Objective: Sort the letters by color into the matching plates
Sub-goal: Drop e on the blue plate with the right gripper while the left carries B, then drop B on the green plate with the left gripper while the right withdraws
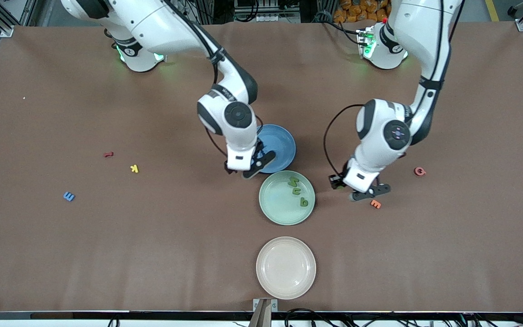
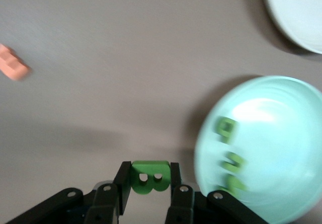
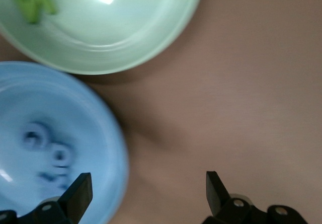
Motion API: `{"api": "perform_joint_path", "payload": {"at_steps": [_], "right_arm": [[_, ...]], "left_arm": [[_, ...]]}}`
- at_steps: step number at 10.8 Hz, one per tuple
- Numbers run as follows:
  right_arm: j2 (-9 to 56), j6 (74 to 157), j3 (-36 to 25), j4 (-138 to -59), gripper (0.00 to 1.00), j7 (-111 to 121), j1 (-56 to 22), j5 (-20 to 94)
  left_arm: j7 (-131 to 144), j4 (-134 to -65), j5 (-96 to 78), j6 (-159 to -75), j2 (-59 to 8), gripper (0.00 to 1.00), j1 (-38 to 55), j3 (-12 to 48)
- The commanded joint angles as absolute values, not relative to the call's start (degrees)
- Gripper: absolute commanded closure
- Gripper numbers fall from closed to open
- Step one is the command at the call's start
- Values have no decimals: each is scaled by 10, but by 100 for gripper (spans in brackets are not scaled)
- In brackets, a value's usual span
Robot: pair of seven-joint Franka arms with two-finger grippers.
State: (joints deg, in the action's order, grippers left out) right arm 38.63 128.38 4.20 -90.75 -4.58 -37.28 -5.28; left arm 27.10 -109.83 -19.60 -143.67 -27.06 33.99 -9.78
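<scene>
On the brown table, your left gripper (image 2: 149,183) clamps a green letter B (image 2: 149,177) beside the mint green plate (image 1: 274,212); carry it in. Your right gripper (image 1: 253,167), jaws spread and empty, hangs at the blue plate (image 1: 284,141) rim.

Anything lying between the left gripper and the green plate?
No. The left gripper, shut on a green letter, has only bare brown table between it and the green plate, as the front and left wrist views show.
</scene>
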Motion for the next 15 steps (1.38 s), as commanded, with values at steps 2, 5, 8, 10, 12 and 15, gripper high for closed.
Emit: {"api": "perform_joint_path", "payload": {"at_steps": [2, 5, 8, 10, 12, 15], "right_arm": [[344, 1225, 35, -904, 0, 80, -279, -61], [305, 1187, 38, -904, 0, 203, -184, -59], [296, 1179, 38, -904, 0, 312, -104, -59], [296, 1185, 38, -904, 0, 389, -47, -59], [297, 1186, 38, -904, 0, 477, 11, -59], [303, 1189, 38, -904, 0, 563, 82, -57]], "left_arm": [[404, -1039, -181, -1396, -295, 100, 368, -61], [456, -970, -181, -1396, -343, 100, 368, -29], [456, -906, -182, -1397, -398, 100, 368, -16], [456, -890, -183, -1400, -411, 100, 368, -15], [456, -868, -183, -1403, -427, 95, 368, -15], [454, -844, -183, -1403, -438, 60, 368, -15]]}}
